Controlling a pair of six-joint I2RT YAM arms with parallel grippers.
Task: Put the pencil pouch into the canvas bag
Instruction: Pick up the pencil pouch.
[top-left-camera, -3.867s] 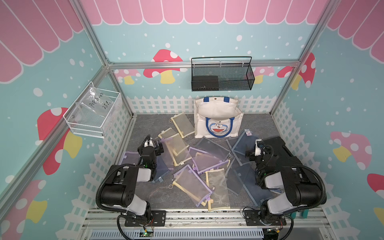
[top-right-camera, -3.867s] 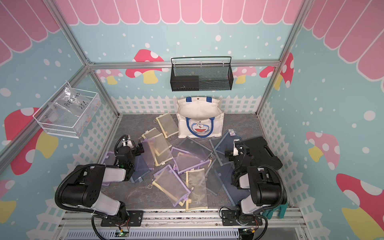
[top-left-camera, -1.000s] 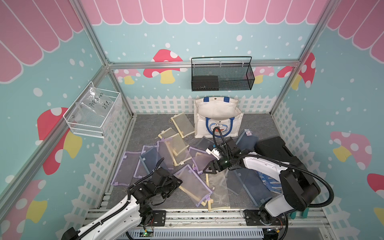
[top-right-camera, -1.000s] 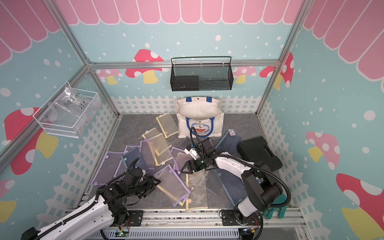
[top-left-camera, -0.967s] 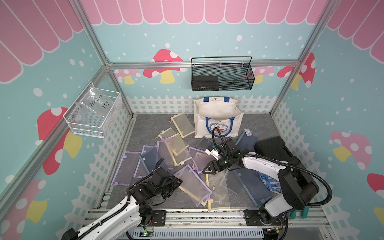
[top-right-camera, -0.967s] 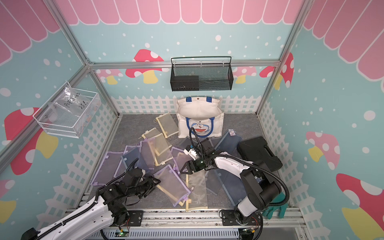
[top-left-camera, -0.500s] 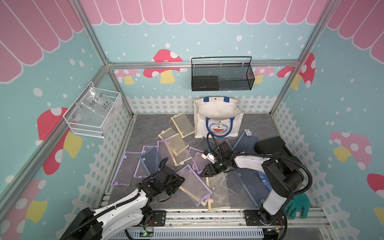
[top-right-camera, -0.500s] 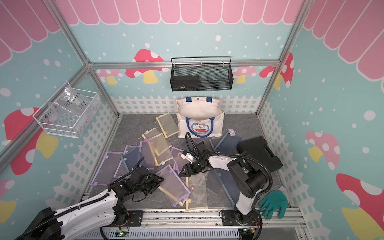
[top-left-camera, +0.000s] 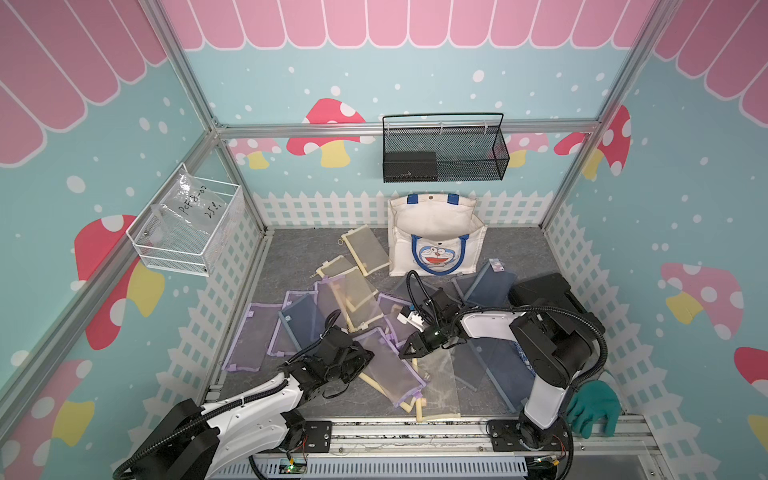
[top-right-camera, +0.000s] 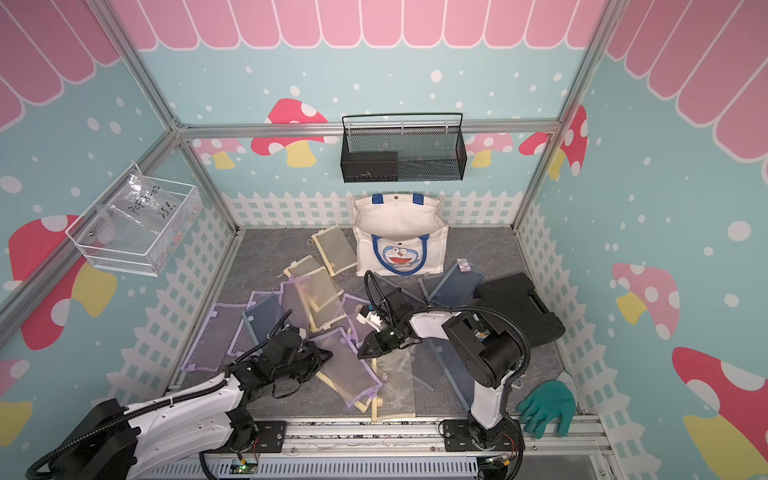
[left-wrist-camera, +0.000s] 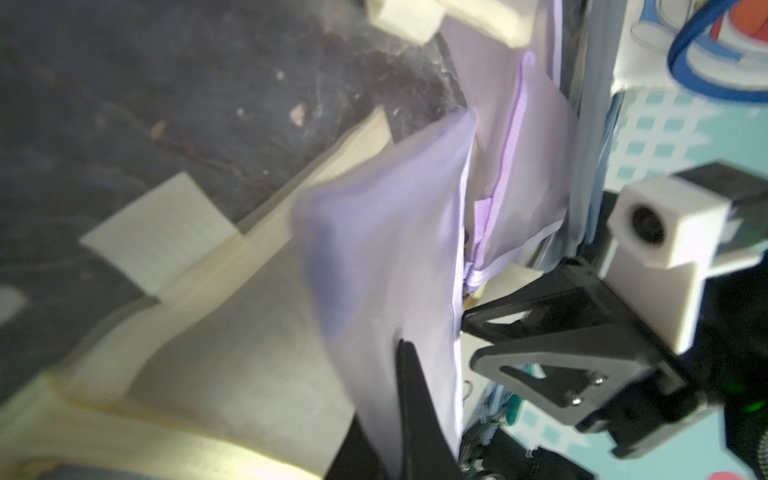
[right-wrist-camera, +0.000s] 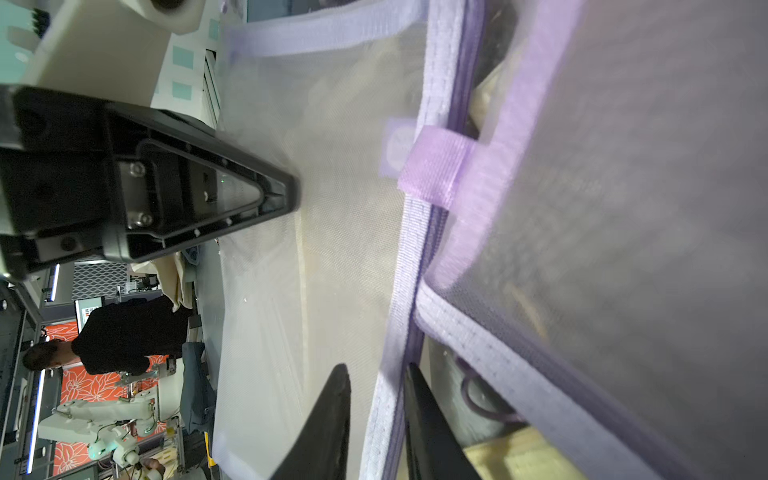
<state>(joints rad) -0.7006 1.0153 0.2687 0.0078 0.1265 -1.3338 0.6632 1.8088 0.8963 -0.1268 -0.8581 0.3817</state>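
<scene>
The pencil pouch (top-left-camera: 390, 368) (top-right-camera: 347, 368) is a purple-edged mesh one lying near the front of the floor among several others. My left gripper (top-left-camera: 365, 358) (top-right-camera: 326, 355) is shut on its left edge; in the left wrist view the mesh (left-wrist-camera: 386, 232) runs down between the black fingers of the left gripper (left-wrist-camera: 386, 395). My right gripper (top-left-camera: 404, 355) (top-right-camera: 362, 354) (right-wrist-camera: 376, 368) has closed in on the purple hem (right-wrist-camera: 399, 316) at the far right corner. The canvas bag (top-left-camera: 436, 232) (top-right-camera: 401, 232) stands open at the back, cat face forward.
Yellow (top-left-camera: 368, 249), blue (top-left-camera: 490, 282) and purple (top-left-camera: 249, 336) mesh pouches overlap across the floor. A black case (top-left-camera: 544, 291) lies at the right. A green glove (top-left-camera: 594, 407) rests on the front rail. A black wire basket (top-left-camera: 444, 153) and a white one (top-left-camera: 187, 232) hang on the walls.
Both grippers have closed in on the purple pouch. The left one moved down to its left edge, and the right one dropped to its far corner. A green glove has appeared at the front right.
</scene>
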